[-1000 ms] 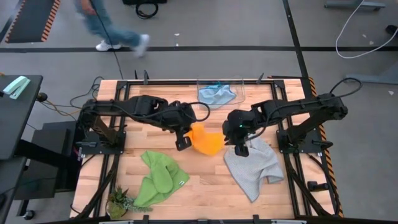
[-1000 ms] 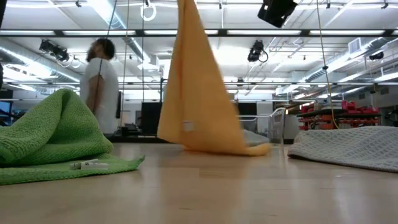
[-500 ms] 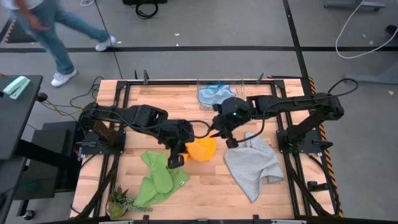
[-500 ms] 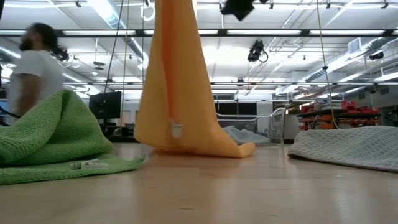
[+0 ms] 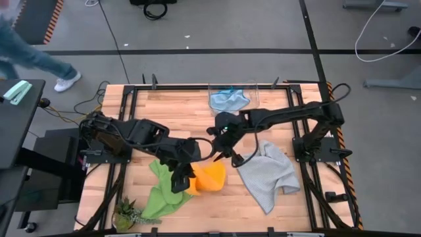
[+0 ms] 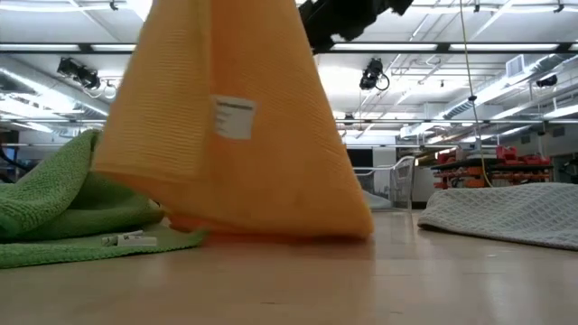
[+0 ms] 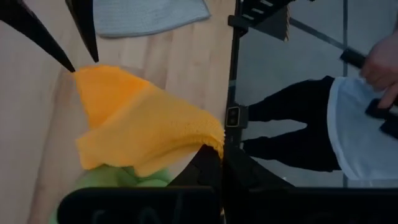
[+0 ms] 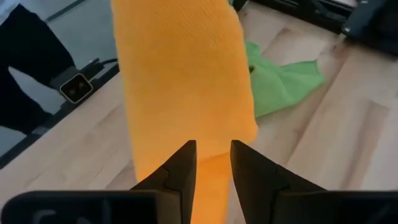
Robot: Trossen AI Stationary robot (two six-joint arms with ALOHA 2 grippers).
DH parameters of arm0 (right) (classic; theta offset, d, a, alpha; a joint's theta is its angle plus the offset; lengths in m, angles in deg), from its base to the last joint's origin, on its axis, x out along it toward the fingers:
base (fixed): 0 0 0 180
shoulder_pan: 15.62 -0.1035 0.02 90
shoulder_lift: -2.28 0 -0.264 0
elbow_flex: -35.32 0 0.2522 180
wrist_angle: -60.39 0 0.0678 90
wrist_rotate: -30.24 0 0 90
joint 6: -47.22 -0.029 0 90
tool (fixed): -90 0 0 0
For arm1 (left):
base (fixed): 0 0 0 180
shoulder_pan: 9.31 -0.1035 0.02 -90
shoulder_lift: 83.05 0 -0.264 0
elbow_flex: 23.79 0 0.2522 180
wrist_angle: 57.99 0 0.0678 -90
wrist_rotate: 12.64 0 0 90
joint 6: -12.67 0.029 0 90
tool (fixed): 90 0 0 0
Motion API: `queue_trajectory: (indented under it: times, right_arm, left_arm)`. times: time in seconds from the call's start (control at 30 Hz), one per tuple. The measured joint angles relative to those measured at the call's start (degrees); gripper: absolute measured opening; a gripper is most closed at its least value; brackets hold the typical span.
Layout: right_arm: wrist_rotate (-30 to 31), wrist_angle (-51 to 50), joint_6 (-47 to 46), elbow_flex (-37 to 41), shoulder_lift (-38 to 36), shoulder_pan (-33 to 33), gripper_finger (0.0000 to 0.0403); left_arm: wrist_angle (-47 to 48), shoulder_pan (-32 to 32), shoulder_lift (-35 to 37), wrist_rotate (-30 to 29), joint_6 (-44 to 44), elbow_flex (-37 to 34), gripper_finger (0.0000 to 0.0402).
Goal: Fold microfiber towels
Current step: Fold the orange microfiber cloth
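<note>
The left arm holds the yellow-orange towel up over the near-middle of the surface.

I have the soft yellow-orange microfiber towel pinched at one spot: the left gripper grips one edge, its fingers closed on cloth, and the right gripper has its fingers apart near the cloth. Lifted this way the cloth hangs and its lower hem brushes the wooden surface, which I judge lets it drape flat for a fold. It hangs partly over the crumpled bright green towel on the left. The light grey towel lies spread to the right, apart; the light blue towel sits at the far edge, well clear.
</note>
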Motion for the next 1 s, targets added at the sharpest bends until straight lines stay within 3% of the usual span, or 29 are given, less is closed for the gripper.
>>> queue_trajectory:
  times: [0.3, 0.6, 0.83, 1.0]
  right_arm:
    - [-6.2, 5.8, 2.7, 0.0, 4.7, -0.4, 0.0104]
    - [-7.9, 5.6, 9.9, -0.1, 2.2, -1.7, 0.0097]
    - [-9.4, 4.2, 13.5, -0.1, 3.0, -5.3, 0.0085]
    - [-9.3, 4.9, 15.6, 0.0, 3.3, -7.5, 0.0082]
  left_arm:
    - [-12.4, 1.4, -0.2, -0.2, -4.3, 0.0, 0.0002]
    - [-13.7, 2.5, -0.9, 2.0, -10.2, -0.4, 0.0002]
    - [-13.3, 3.0, -4.2, 8.5, -4.2, -0.5, 0.0002]
    - [-13.1, 3.2, -6.4, 9.5, -1.1, -0.5, 0.0002]
